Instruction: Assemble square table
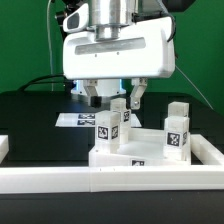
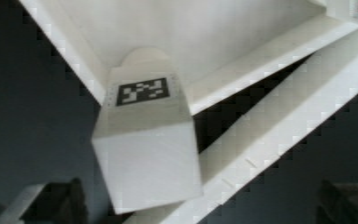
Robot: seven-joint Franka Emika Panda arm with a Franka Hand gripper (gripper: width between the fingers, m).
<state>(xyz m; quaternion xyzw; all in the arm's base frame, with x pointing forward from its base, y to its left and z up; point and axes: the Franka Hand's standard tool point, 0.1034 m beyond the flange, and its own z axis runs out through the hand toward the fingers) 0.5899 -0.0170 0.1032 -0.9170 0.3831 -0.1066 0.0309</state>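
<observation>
gripper (image 1: pixel 113 98) over tagged leg (image 1: pixel 109 125)

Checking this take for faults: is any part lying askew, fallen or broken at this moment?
Nothing looks fallen or broken. Four legs stand upright on the square tabletop: one nearest the camera, one by the gripper, two toward the exterior view's right.

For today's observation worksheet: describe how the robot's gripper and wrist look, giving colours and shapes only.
The gripper has a wide, boxy white body with rounded corners, under a grey cylindrical wrist. Two short light grey fingers project beneath it. In the wrist view the fingertips appear as blurred dark shapes.
</observation>
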